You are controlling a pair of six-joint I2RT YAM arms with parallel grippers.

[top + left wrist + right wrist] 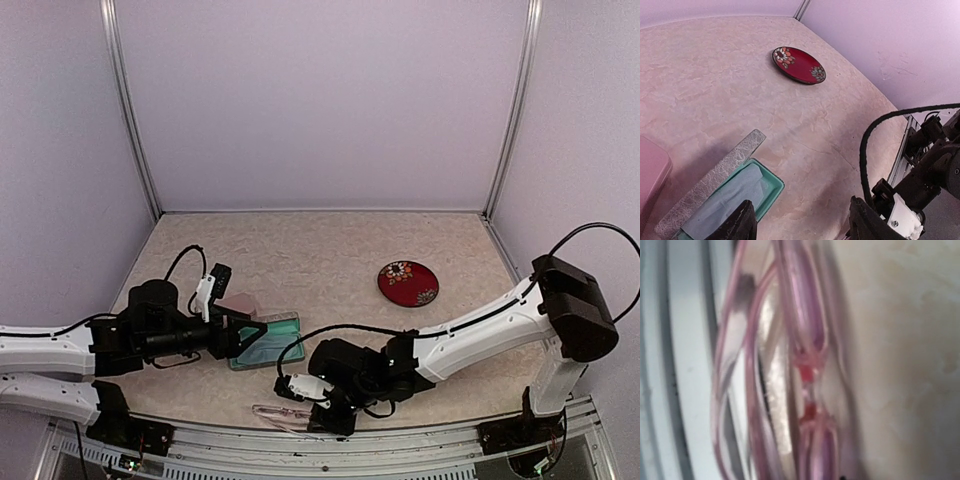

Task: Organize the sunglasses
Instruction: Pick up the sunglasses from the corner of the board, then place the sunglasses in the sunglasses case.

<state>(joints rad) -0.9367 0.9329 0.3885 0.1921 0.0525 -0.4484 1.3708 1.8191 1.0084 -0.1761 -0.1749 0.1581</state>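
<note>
robot test cell, likely in a lab, plain pale wall panels [320,100] far beyond the left gripper [250,338] and right gripper [288,388], metal corner posts [132,110], marbled beige table [330,250] under both, slotted aluminium rail [400,437] close in front of the right one, loose black cable [863,155] on its arm

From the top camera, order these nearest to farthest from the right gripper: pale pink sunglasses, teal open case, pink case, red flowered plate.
1. Pale pink sunglasses, at the right gripper.
2. Teal open case, behind-left.
3. Pink case, farther left.
4. Red flowered plate, far right.
</note>
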